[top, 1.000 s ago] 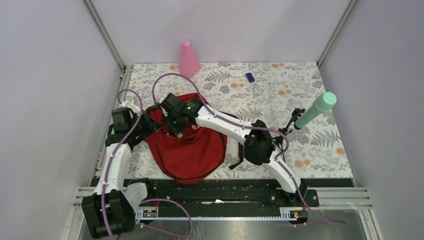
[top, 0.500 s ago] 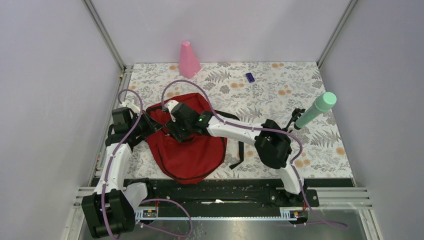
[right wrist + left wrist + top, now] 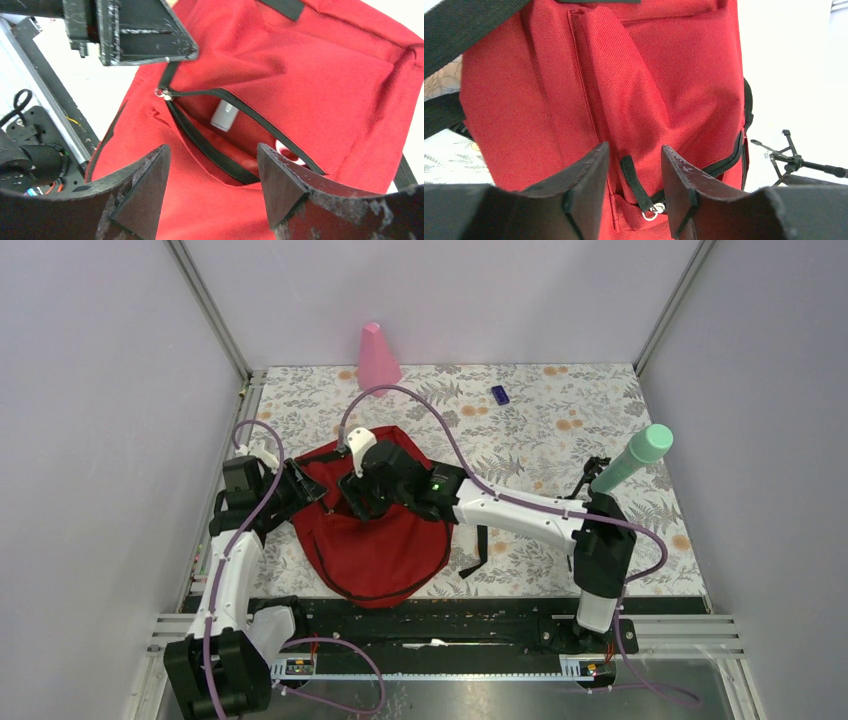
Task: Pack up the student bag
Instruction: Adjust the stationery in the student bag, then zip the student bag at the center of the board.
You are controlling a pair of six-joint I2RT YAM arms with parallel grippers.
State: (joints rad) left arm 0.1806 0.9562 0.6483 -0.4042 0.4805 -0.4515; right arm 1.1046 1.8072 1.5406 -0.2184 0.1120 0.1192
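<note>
Closest to me, the student bag (image 3: 380, 550) lies flat on the flowered table (image 3: 560, 420), just beyond the arms' bases and toward the left side, with a black strap (image 3: 480, 545) trailing out to its right.

The left pincer (image 3: 634, 147) has its jaws apart. The zipper tab (image 3: 634, 182) hangs loose between them, pinched by neither. The right pincer (image 3: 212, 147) is spread wide too and carries nothing. It hovers over the pocket opening (image 3: 220, 135), where a grey tube (image 3: 223, 116) lies inside beside something pink and white that I cannot make out.

My worry is the mouth of that pocket. Nothing is holding it, and soft cloth like this will likely slump shut, so whatever comes next could land on top of the fabric. The two pincers are also close together over the zipper, and a careless swing could knock them together or hook a finger in the teeth and drag the whole bag. The loose strap sits under the right arm and could catch.

Further off, a green bottle (image 3: 632, 458) perches on a spindly stand (image 3: 585, 485), and an off-centre grab would probably tip it. The small purple block (image 3: 500, 394) and the pink cone (image 3: 378, 358) sit far back, a long reach away.
</note>
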